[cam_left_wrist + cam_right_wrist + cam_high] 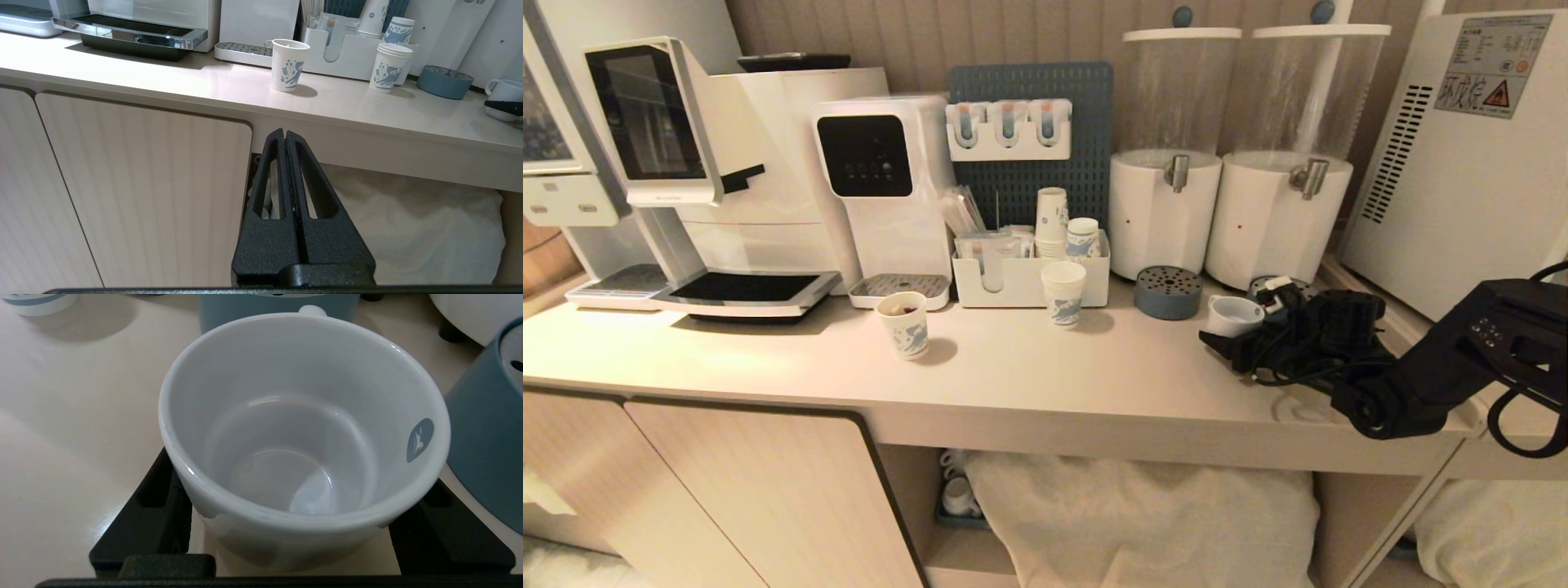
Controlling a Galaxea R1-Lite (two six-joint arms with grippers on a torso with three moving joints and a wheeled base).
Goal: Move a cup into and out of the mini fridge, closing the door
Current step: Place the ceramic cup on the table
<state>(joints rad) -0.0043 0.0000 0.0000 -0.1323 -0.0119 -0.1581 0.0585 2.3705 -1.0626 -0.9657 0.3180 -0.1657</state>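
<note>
Mini fridge (1462, 155): the largest thing here, a white box at the right end of the counter, side vent slots facing the head camera; its door is not in view, so open or closed cannot be told.
Counter (1013, 367): pale top carrying everything; it also holds a coffee machine (711, 180) and two drink dispensers (1225, 163) with taps.
Right arm: reaches in from the right, low over the counter, in front of the fridge.
Right gripper (286, 522): jaws spread wide, one finger on each side of the cup's lower body; firm contact cannot be confirmed, so I judge it is about to grasp rather than holding.
Left gripper (288, 175): fingers pressed together, empty, parked below the counter edge in front of the cabinet door.
Cup (302, 428): white ceramic mug, upright and empty, on the counter just beside a blue perforated disc (1168, 291), left of the fridge; handle on the far side from the gripper.
Step in hand: likely closing on the cup.
Doing it well: keep the mug centred, squeeze on the body below the rim, lift straight up clear of the blue disc before swinging toward the fridge.
Writing: a warning sticker with a triangle on the fridge, characters too small to read; a grey round mark inside the cup's rim; blue print on the paper cups (1063, 294).
</note>
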